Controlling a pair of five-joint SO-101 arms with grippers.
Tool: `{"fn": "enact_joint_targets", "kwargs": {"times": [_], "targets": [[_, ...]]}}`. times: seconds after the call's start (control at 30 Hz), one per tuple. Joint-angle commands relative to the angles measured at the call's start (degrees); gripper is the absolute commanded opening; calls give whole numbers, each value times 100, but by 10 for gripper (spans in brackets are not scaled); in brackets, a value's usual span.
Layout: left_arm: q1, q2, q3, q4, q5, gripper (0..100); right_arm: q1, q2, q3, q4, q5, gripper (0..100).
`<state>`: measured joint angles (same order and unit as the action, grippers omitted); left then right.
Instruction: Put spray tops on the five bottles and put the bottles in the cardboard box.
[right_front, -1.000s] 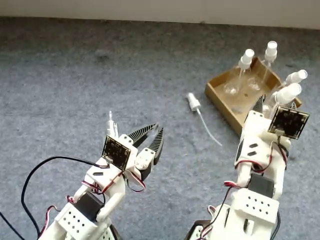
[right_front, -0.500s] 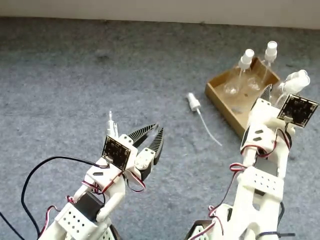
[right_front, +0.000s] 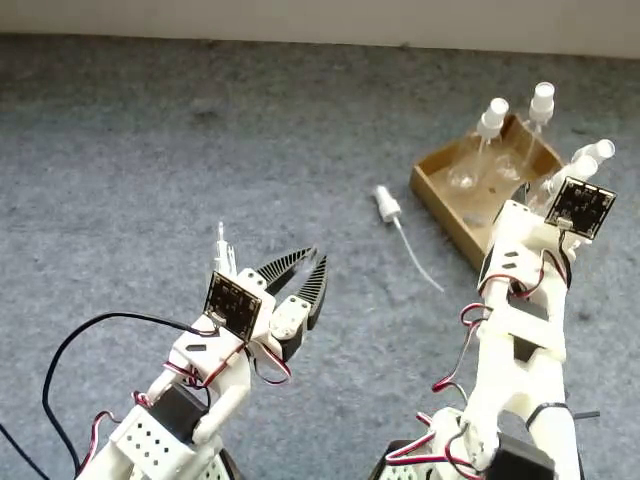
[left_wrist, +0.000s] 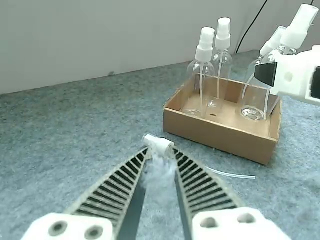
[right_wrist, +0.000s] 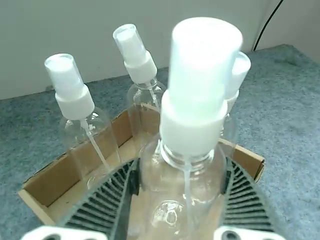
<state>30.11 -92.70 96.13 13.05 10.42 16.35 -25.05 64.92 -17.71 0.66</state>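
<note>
My right gripper (right_wrist: 180, 196) is shut on a clear bottle (right_wrist: 187, 165) with a white spray top, held upright just above the cardboard box (right_wrist: 55, 180). Three other topped bottles stand in that box, two at its far side (right_front: 490, 122) (right_front: 541, 101) and one (right_wrist: 235, 100) close behind the held one. A loose spray top (right_front: 387, 206) with its long tube lies on the carpet left of the box (right_front: 440, 200). My left gripper (right_front: 302, 272) is open and empty, low over the carpet, its tips pointing at the spray top (left_wrist: 159, 145).
Grey carpet covers the whole table. A small clear upright thing (right_front: 222, 245) stands just behind the left arm's camera board. A pale wall runs along the far edge. The other arm's gripper (left_wrist: 262, 75) appears beside the box (left_wrist: 220, 132) in the left wrist view.
The right arm has stretched forward, carrying its bottle farther over the box. The left arm has kept still.
</note>
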Motion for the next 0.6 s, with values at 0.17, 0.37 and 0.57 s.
{"fn": "enact_joint_targets", "kwargs": {"times": [0.17,0.37,0.57], "targets": [[-92,-75,145,-97,53,6,-374,629,-549,-831,-18,177],[-92,-75,145,-97,53,6,-356,1411,-1279,-778,-18,177],[-92,-75,145,-97,53,6,-347,1824,-1560,-813,-18,177]]}}
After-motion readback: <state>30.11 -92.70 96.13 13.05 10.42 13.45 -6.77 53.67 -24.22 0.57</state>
